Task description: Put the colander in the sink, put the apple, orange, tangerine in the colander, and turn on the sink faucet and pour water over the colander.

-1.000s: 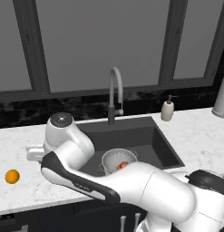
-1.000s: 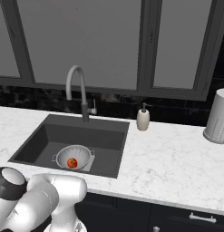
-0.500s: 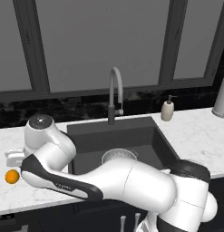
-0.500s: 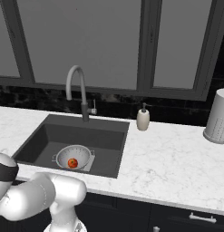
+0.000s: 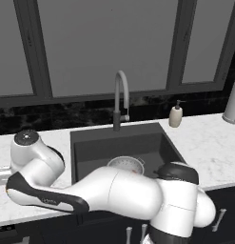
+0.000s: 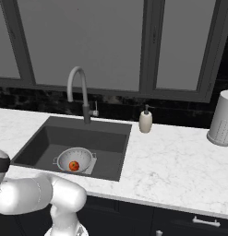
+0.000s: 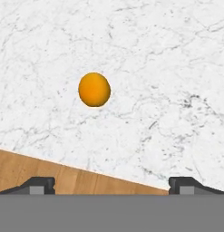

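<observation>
The silvery colander (image 6: 75, 159) stands on the floor of the dark sink (image 6: 51, 138), with the red apple (image 6: 74, 165) inside it. In the left base view my arm covers the front of the colander (image 5: 124, 163) in the sink (image 5: 104, 143). The grey faucet (image 6: 78, 92) (image 5: 120, 97) arches over the basin and no water runs. In the hand view a round orange-coloured fruit (image 7: 94, 89) lies on the white marble counter; I cannot tell whether it is the orange or the tangerine. My gripper (image 7: 111, 183) hangs above it, open, with nothing between its fingers.
A soap dispenser (image 6: 145, 121) (image 5: 175, 116) stands behind the sink's right corner. A white perforated cylinder (image 6: 221, 119) sits at the far right. In the hand view the counter's front edge runs just below the fruit, with wooden floor (image 7: 41, 174) beyond it.
My arm has swung left, away from the sink and out over the left counter. It now hides the orange-coloured fruit in the left base view. The jaws stayed open.
</observation>
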Tool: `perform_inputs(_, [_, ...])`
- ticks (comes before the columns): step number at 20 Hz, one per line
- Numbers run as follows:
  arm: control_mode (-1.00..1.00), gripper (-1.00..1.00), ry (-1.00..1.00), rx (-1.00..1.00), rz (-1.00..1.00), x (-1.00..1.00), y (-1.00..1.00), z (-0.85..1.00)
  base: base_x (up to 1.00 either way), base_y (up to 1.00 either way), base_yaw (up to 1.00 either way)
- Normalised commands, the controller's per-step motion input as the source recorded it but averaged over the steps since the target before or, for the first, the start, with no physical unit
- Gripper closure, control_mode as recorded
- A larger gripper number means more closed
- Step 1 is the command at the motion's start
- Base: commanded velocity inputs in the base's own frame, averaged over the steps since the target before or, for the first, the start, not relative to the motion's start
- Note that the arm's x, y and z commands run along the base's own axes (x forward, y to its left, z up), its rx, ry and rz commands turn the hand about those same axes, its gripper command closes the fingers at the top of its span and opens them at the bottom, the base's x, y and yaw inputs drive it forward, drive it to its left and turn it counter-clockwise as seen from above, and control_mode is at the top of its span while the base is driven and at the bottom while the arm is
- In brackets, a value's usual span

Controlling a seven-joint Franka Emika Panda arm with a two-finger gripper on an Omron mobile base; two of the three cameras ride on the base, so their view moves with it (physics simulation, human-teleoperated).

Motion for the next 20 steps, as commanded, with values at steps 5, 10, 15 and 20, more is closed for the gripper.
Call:
perform_inputs(5, [-1.0, -1.0, 0.0, 0.0, 0.01, 0.13, 0.26, -0.31, 0.0, 0.0, 0.0])
perform_inputs(10, [-1.0, -1.0, 0.0, 0.0, 0.0, 0.22, 0.16, -0.28, 0.0, 0.0, 0.0])
perform_inputs(15, [-1.0, -1.0, 0.0, 0.0, 0.0, 0.28, 0.1, -0.27, 0.0, 0.0, 0.0])
perform_inputs(20, [-1.0, -1.0, 0.0, 0.0, 0.0, 0.25, 0.16, -0.25, 0.0, 0.0, 0.0])
